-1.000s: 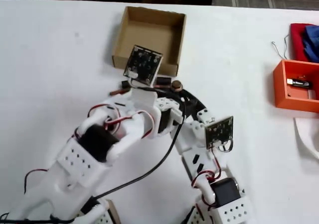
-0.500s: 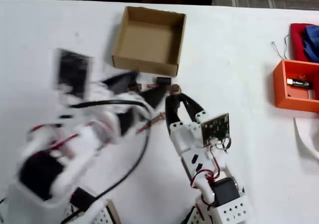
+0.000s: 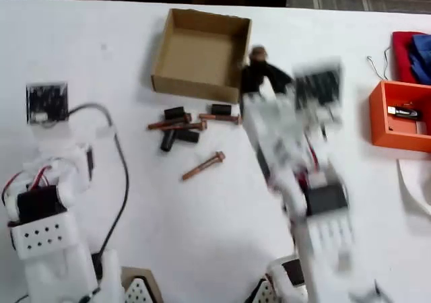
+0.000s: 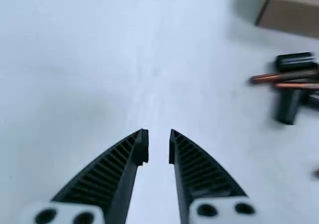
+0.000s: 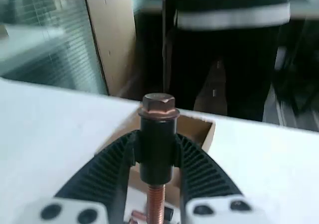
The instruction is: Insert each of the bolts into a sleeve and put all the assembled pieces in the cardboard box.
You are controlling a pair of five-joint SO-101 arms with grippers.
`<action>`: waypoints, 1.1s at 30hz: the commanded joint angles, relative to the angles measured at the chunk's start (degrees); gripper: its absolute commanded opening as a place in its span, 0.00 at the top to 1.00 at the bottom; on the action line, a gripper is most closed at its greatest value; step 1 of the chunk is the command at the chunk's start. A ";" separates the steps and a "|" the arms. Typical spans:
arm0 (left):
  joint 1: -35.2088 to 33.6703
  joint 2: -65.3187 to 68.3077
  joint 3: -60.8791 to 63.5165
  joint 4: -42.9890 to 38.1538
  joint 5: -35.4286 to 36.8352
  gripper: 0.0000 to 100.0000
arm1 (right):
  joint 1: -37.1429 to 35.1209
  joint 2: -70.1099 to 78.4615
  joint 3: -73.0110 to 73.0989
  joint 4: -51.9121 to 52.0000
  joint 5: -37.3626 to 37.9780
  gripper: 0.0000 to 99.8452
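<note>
On a white table [image 3: 101, 47], the right gripper [image 5: 157, 140] clamps a black sleeve [image 5: 157, 157] with a copper bolt [image 5: 158, 105] standing upright through it, raised just beside the side wall of the cardboard box [image 3: 195, 87]. The drop looks safest if the piece is carried over the open box and lowered before release, so bolt and sleeve stay together. The left gripper [image 4: 158, 147], jaws barely parted and empty, hangs well apart from the loose bolts and sleeves [image 3: 180, 124] lying before the box.
</note>
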 commanded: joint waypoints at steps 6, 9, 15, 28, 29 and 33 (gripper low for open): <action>-5.71 -0.35 25.80 -29.01 -3.34 0.90 | 2.77 58.33 -58.11 20.97 -4.92 0.98; -5.71 -0.26 28.18 -31.03 -3.43 0.90 | 3.38 74.42 -78.95 26.68 -4.84 0.98; -3.52 -0.26 30.20 -30.95 -3.52 0.90 | 2.77 104.66 -112.53 27.74 -4.84 0.98; -3.25 -0.35 30.37 -31.30 -3.52 0.90 | 2.77 118.02 -116.66 22.55 -10.29 0.98; -3.25 -0.35 30.37 -31.30 -3.52 0.90 | 2.59 118.02 -115.60 22.02 -10.37 0.98; -3.25 -0.35 30.37 -31.30 -3.52 0.90 | 2.24 118.02 -113.67 21.23 -10.37 0.98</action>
